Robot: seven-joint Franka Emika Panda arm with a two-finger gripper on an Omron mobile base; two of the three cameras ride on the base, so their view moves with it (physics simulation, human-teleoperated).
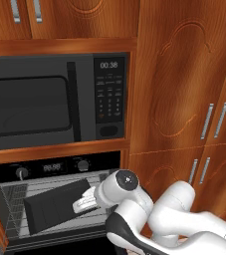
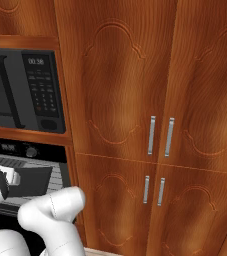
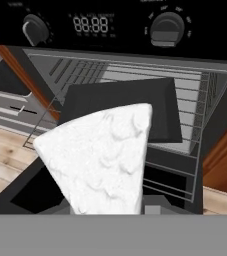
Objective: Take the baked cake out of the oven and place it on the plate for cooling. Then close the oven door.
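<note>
Cake wedge [image 3: 102, 157] in claw [image 3: 107, 210], tip toward camera, rounded edge toward oven [image 3: 120, 22].

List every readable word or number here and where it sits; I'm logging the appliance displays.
"00:38": microwave clock, above its keypad.
"88:88": oven display, between its two knobs.
Microwave keypad labels: too small to read.
Markings around the oven knobs: too blurred to read.

The black built-in wall oven [image 1: 55, 199] sits directly below the dark grey keypad microwave [image 1: 55, 102]. A flat black tray [image 3: 120, 107] lies on the wire rack [image 3: 185, 100] inside. The white wedge-shaped cake slice [image 3: 102, 157] is before the tray. Tall wooden cabinet doors [image 2: 150, 125] stand right.
</note>
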